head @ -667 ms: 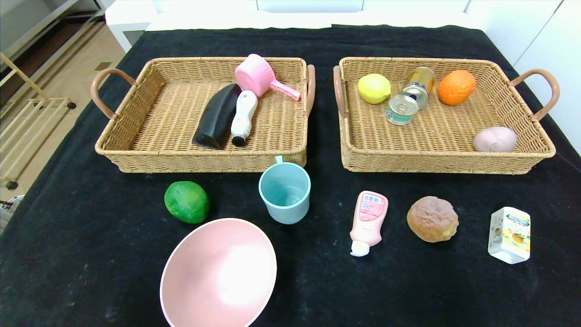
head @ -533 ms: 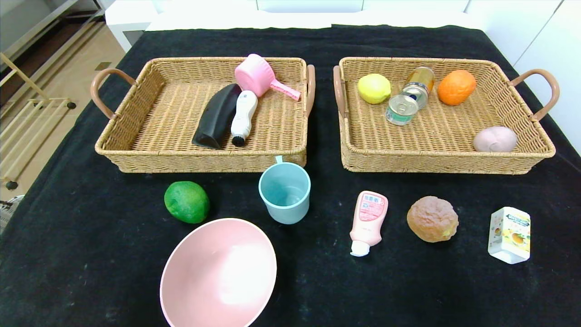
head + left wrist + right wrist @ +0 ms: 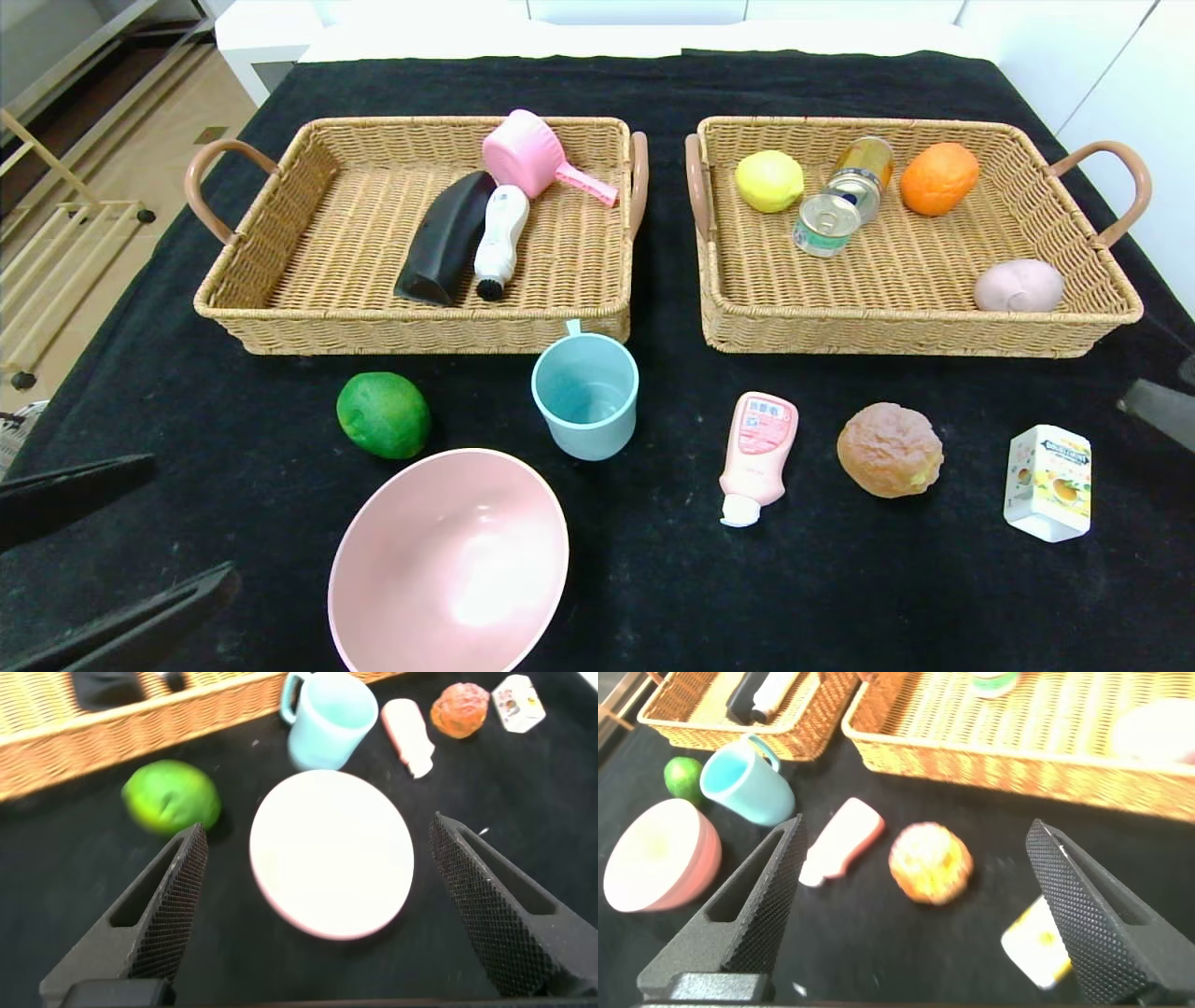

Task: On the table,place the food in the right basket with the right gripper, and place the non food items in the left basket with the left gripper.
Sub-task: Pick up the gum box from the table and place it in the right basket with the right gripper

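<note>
Six things lie in a row on the bench [image 3: 653,84] in front of both baskets, within reach for sorting. The left pincer [image 3: 103,551], jaws spread and empty, sits at the near left edge by the bowl [image 3: 448,560] and lime [image 3: 384,414]. The right pincer [image 3: 915,915] is also spread and empty; it looks aimed at the bun [image 3: 890,450], beside the carton [image 3: 1047,483]. The light-blue mug [image 3: 585,396] stands upright, and the pink bottle [image 3: 757,456] lies cap towards the robot.

Bright, even overhead light fills the head view, leaving a soft white glare inside the pink bowl [image 3: 450,563] near the table's [image 3: 653,597] front edge and only short shadows. Both wrist views are smeared by motion blur, the bowl washed out to near white.
</note>
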Controlling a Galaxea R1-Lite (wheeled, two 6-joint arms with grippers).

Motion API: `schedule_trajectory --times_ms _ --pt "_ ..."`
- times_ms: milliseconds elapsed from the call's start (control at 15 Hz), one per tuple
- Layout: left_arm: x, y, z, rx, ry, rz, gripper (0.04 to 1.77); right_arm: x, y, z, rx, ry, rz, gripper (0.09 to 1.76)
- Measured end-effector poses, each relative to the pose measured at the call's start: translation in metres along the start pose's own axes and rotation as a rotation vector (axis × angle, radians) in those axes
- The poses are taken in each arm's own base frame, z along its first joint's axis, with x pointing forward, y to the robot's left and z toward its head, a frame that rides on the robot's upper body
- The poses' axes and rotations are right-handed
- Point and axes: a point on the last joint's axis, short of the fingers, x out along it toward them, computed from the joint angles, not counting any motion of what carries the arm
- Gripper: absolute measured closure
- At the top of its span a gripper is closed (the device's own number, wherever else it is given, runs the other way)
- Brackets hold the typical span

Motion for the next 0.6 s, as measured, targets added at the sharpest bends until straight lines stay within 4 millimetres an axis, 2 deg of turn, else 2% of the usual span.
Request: schedule_trajectory --times_ms 267,600 --pt "0.045 0.004 0.022 0.01 -0.002 -0.071 0.09 0.037 0.012 0.011 -0.005 0.034 0.065 0.14" --pt "0.073 0.005 0.028 0.018 0.039 -0.105 0.09 0.05 0.03 -0.003 -0.025 0.147 0.185 0.14"
